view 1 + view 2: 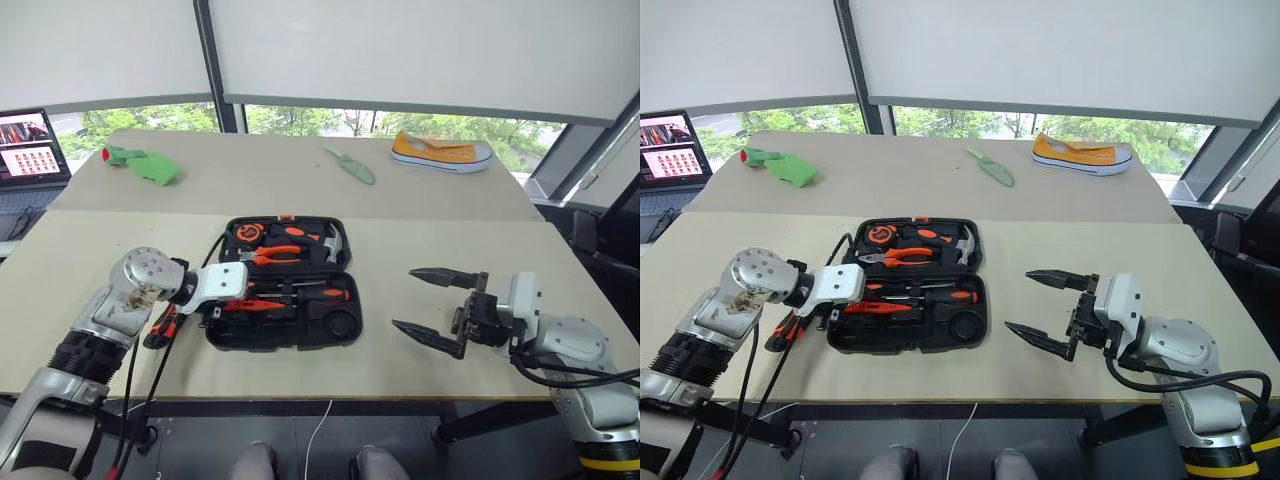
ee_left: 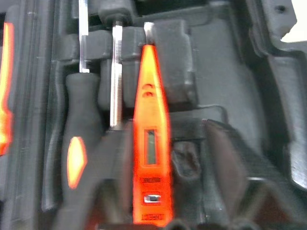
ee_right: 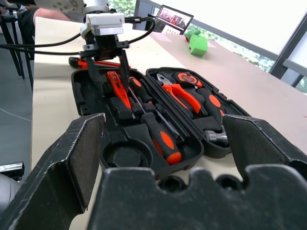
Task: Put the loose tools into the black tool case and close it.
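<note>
A pale beige table [image 1: 420, 345] stood before a window wall with white blinds [image 1: 420, 50] drawn partway, greenery showing below them. The open black case [image 1: 285, 285] lay flat near the table's front edge, its two halves one behind the other. The left gripper [image 3: 109, 62] hung over the case's left end, fingers parted astride the small orange screwdriver [image 2: 151, 139] lying in its recess, not clenched on it. A black-and-orange screwdriver [image 3: 160, 136] lay beside it. The right gripper [image 1: 440, 305] hovered, spread wide and empty, well right of the case. More orange-and-black tools [image 1: 163, 325] lay left of the case, largely hidden behind the left arm. A trowel [image 1: 350, 163], a yellow shoe [image 1: 440, 152] and a green object [image 1: 145, 163] lay at the far side; a laptop [image 1: 30, 145] was cut off at the left edge.
</note>
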{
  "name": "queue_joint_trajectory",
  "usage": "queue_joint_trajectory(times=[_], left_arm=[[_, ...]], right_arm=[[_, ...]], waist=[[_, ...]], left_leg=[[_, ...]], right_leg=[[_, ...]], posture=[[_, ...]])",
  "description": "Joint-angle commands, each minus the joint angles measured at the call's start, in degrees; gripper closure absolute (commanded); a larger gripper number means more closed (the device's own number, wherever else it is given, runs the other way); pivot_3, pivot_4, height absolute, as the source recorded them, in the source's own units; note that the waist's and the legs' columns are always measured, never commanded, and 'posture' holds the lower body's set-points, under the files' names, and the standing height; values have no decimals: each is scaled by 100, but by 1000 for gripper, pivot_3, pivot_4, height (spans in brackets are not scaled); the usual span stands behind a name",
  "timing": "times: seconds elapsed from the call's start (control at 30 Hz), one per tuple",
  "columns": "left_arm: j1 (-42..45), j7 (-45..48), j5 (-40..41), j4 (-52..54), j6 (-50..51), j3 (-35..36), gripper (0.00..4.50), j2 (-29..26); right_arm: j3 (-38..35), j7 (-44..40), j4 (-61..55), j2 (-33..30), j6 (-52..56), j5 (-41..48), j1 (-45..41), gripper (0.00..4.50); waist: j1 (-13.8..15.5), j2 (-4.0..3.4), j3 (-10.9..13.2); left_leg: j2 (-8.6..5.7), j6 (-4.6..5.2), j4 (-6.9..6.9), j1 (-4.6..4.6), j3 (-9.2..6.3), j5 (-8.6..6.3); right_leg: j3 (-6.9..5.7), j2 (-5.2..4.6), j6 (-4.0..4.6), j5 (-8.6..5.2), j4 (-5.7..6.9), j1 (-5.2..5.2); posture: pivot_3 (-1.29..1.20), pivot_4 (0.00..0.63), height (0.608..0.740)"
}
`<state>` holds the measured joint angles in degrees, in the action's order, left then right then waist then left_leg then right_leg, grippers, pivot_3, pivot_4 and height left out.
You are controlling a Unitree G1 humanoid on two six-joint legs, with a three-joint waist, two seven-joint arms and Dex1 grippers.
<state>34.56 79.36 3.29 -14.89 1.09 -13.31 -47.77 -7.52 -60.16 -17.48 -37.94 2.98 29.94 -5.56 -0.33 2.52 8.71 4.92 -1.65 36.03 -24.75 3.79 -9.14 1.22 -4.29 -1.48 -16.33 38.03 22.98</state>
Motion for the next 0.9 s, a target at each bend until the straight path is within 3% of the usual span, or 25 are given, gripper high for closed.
queue_joint_trajectory(times=[0.03, 0.17, 0.27, 0.4, 0.5, 0.9], left_arm=[[377, 274, 742, -359, -395, 756, 1079, -57], [427, 233, 1175, -542, -555, 1103, 1079, 254], [132, 505, 1485, -485, -540, 1162, 1779, 492], [92, 268, 1059, -923, -865, 998, 3459, 650], [96, 5, 771, -1275, -835, 861, 4397, 765], [-277, 102, 571, -1738, -950, 744, 4454, 756]], right_arm=[[-87, -61, -106, -75, 59, 111, 38, 0], [-79, -75, -123, -51, 83, 108, 55, 0], [2, -43, -207, 21, 148, 158, -11, 0], [79, -33, -176, 65, 178, 159, -108, 0], [122, -57, -60, 88, 145, 124, -177, 0], [5, -43, 253, 81, 32, 77, -179, 0]], waist=[[14, 1, 1], [44, 0, 0], [59, -1, 0], [71, 1, 1], [73, 0, 1], [85, -1, 0]], left_leg=[[0, 0, 0, -1, 0, 0], [-3, 0, 6, -4, -1, 0], [-6, 0, 7, -2, 0, 0], [-4, 0, 11, -1, -5, 0], [-4, 1, 15, 0, -8, 0], [-5, 1, 19, 5, -11, 1]], right_leg=[[-1, 0, 1, 0, 0, 1], [-2, -4, -1, 2, -2, -3], [-2, -6, -2, 2, -3, -9], [-3, -1, 0, 4, 1, -9], [-4, 0, -1, 3, 1, -14], [-6, -1, 0, 4, 0, -26]], posture=[[0, 150, 740], [0, 150, 740], [0, 150, 740], [0, 150, 740], [0, 150, 740], [0, 150, 740]])
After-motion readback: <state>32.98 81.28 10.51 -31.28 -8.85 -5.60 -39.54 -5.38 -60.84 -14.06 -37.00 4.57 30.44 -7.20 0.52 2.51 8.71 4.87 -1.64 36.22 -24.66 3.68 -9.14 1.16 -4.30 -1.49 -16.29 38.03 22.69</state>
